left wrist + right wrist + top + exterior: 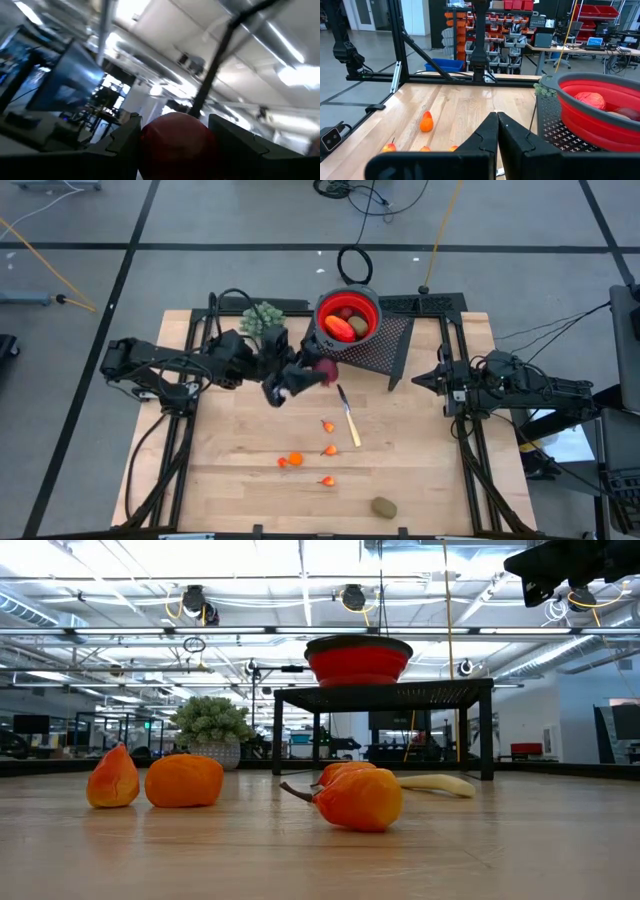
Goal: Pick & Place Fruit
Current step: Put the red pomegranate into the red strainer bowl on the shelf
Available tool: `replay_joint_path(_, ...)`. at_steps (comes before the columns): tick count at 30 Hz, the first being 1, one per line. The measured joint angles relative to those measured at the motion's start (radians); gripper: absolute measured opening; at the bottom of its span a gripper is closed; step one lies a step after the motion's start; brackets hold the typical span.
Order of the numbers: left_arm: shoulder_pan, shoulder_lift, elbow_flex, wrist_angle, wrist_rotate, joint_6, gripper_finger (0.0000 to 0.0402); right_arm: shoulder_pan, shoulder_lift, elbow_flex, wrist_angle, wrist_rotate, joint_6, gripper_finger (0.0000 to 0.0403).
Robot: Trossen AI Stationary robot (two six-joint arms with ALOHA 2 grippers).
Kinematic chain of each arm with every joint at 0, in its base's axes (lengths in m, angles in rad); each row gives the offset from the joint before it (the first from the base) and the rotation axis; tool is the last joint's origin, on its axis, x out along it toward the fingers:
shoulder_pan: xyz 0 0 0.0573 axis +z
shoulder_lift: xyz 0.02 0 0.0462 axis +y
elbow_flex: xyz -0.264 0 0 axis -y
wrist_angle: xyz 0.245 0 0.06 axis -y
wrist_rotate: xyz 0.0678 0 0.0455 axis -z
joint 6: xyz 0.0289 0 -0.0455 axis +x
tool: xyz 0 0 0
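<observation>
Nearest the front edge of the table, a brownish-green oval fruit lay alone, well apart from both arms. Beyond it, five small orange pieces were scattered across the middle of the wooden table, with a yellow-handled knife lying just past them. All of these were yet to be collected.

Further back, the left gripper was raised off the table just short of the red bowl, its fingers clamped on either side of a dark red ball. The left wrist view showed the ball sitting squarely between the fingers and lifted clear of the table.

The bowl stood on a black mesh stand and already held a red-orange oblong fruit and a brownish-green oval. So the job looked roughly a third done, with the ball about to become the next drop. A pale green knobbly bunch sat beside the bowl.

The right gripper waited at the table's right side, fingers pressed together and empty.
</observation>
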Motion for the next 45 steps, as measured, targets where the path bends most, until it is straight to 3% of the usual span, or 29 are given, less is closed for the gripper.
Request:
replay_joint_path(5, 0.000, 0.000, 0.000, 0.001, -0.168, -0.175, 0.0212, 0.000, 0.000, 0.000, 0.000, 0.000, -0.042, 0.0004)
replay_joint_path(10, 0.001, 0.000, 0.000, 0.001, -0.252, -0.287, 0.0212, 0.000, 0.000, 0.000, 0.000, 0.000, -0.047, 0.0004)
replay_joint_path(17, 0.001, 0.000, 0.000, -0.014, -0.305, -0.281, 0.0212, 0.000, 0.000, 0.000, 0.000, 0.000, -0.047, 0.0004)
replay_joint_path(24, 0.021, 0.000, 0.001, -0.186, -0.449, -0.191, 0.0212, 0.000, 0.000, 0.000, 0.000, 0.000, -0.047, 0.0004)
replay_joint_path(38, 0.195, 0.002, 0.002, -0.402, -0.458, -0.097, 0.0212, 0.000, 0.000, 0.000, 0.000, 0.000, -0.047, 0.0004)
replay_joint_path(45, 0.283, 0.031, 0.087, -0.528, -0.423, 0.019, 0.0212, 0.000, 0.000, 0.000, 0.000, 0.000, -0.047, 0.0004)
